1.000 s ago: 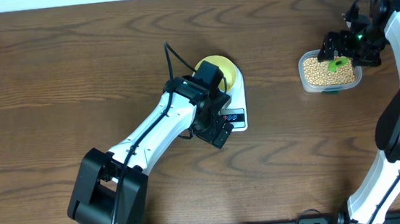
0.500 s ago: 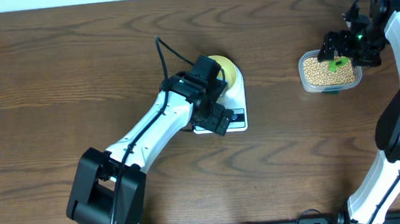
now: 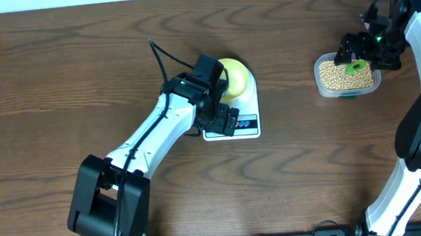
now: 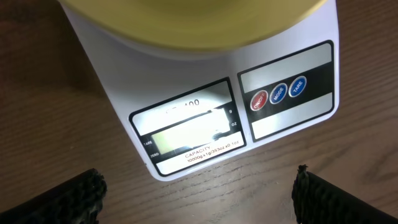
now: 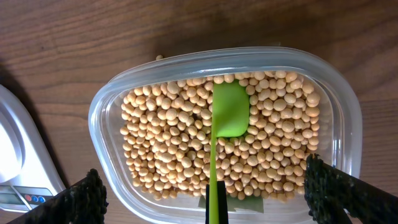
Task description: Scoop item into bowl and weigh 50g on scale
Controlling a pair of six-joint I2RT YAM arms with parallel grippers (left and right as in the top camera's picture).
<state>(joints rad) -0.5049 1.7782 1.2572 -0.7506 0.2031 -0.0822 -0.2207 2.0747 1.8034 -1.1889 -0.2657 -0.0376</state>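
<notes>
The pale-yellow bowl (image 3: 235, 75) sits on the platform of the white scale (image 3: 248, 128). My left gripper (image 3: 224, 121) hovers over the scale's display end, open, with nothing between its fingertips (image 4: 56, 202). In the left wrist view the display (image 4: 186, 127) and the red and blue buttons (image 4: 278, 94) lie below the bowl (image 4: 193, 25). The tan beans (image 5: 168, 143) fill a clear tub (image 3: 347, 75). A green scoop (image 5: 230, 109) lies on them, its handle running back between the wide-apart fingers of my open right gripper (image 5: 211, 202), which hangs over the tub.
A corner of the scale (image 5: 18, 155) shows at the left of the right wrist view. Bare brown wood (image 3: 76, 68) lies all round the scale and the tub. A pale wall edge runs along the table's far side.
My left gripper has slid toward the table's far side over the scale's display end, uncovering more of the buttons. The right arm, the tub and the scoop have not moved.
</notes>
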